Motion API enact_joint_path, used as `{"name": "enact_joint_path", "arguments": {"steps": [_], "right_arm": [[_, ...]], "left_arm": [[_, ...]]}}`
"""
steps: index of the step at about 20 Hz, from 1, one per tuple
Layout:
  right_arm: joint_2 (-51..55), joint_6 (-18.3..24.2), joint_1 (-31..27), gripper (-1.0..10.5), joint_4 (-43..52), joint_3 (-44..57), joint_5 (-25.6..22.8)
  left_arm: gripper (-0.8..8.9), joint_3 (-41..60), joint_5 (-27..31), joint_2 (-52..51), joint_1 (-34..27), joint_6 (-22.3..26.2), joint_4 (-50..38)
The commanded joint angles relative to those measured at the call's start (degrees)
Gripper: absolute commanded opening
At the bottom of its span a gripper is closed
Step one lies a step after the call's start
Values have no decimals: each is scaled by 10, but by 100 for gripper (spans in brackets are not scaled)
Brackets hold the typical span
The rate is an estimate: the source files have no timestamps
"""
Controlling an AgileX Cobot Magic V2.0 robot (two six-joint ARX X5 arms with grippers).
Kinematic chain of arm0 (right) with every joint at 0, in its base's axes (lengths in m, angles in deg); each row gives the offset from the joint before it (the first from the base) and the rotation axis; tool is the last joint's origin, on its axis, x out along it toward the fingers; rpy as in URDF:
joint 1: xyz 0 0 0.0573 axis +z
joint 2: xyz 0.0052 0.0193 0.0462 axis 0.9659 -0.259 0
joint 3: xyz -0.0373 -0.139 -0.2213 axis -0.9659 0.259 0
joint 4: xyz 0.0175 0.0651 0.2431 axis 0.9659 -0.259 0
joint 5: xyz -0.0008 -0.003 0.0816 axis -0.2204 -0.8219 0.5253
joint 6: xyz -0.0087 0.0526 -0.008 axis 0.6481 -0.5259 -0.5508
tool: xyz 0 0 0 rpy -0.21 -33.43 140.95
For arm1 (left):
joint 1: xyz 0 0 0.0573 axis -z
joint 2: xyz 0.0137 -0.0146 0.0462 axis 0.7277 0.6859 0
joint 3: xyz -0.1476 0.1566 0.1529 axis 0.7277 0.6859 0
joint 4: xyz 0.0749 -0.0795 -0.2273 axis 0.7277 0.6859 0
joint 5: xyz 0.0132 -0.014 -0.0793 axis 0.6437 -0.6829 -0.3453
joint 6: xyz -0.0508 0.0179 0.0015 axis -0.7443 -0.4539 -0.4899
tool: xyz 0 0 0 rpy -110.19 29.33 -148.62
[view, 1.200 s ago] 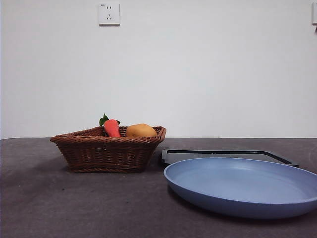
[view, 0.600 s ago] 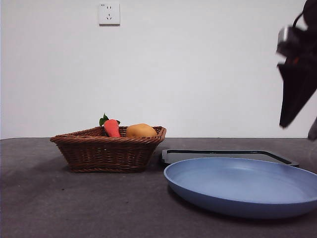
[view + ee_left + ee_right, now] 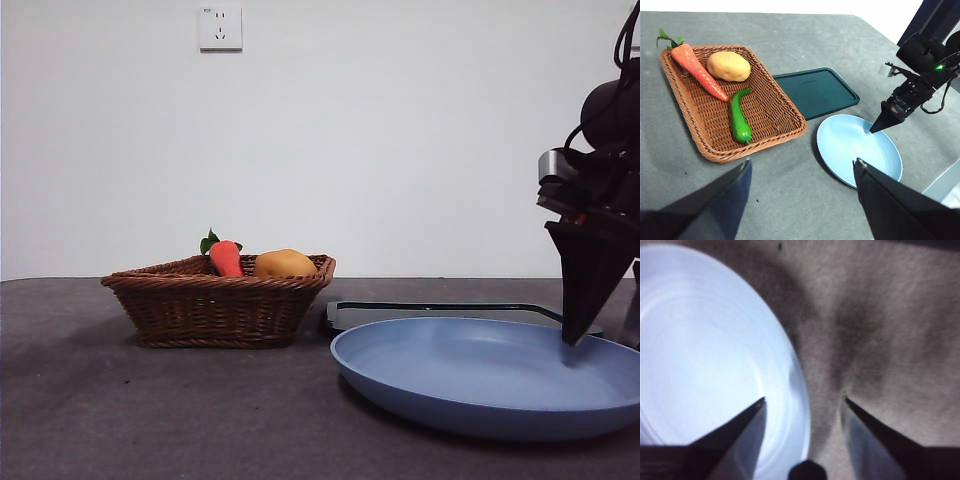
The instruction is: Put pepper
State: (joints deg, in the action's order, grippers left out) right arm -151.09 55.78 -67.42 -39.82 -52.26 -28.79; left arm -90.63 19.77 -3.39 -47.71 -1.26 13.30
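1 long, glossy dark-green pepper (image 3: pixel 739 117) is lying in the woven brown wicker basket (image 3: pixel 777 135), between the orange-red carrot (image 3: pixel 697 71) and the basket's nearer rim, with the rounded yellow-orange fruit (image 3: pixel 729 65) beside its stem end. Its long axis is running at a clear slant to the carrot. The left claw (image 3: pixel 802 167), jaws spread wide and holding nothing, is hanging high over the grey surface (image 3: pixel 790 200), with the pepper well ahead of and below it. The right claw (image 3: pixel 804 401), also spread and empty, is straddling the round blue plate's (image 3: pixel 700 350) rim, well apart from the basket, so the left arm looks better placed to fetch the pepper.
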Motion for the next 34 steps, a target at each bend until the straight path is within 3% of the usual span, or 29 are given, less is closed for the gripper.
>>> {"name": "enact_joint_path", "arguments": {"steps": [1,7,12,16,22,27,34], "right_arm": [[-14,7,4,165,3,-8,1],[-16,6,4,3,0,-7,0],[-7,-5,4,2,-6,-7,2],[58,-14,4,2,-27,-8,2],[211,-30,-1,2,-76,-8,0],[319,-50,-1,2,-99,-8,-2],[400,-78,-1,2,-110,-8,-2]], "left_arm": [[357,-9,-3,2,-1,-4,-3],[357,-9,-3,3,-1,-4,-3],[357,-9,-2,37,0,-4,-6],[357,-16,12,97,28,-4,-26],[350,-76,140,253,137,-8,-85],[350,-177,296,431,216,-7,-90],[350,-320,351,645,245,-2,-90]]}}
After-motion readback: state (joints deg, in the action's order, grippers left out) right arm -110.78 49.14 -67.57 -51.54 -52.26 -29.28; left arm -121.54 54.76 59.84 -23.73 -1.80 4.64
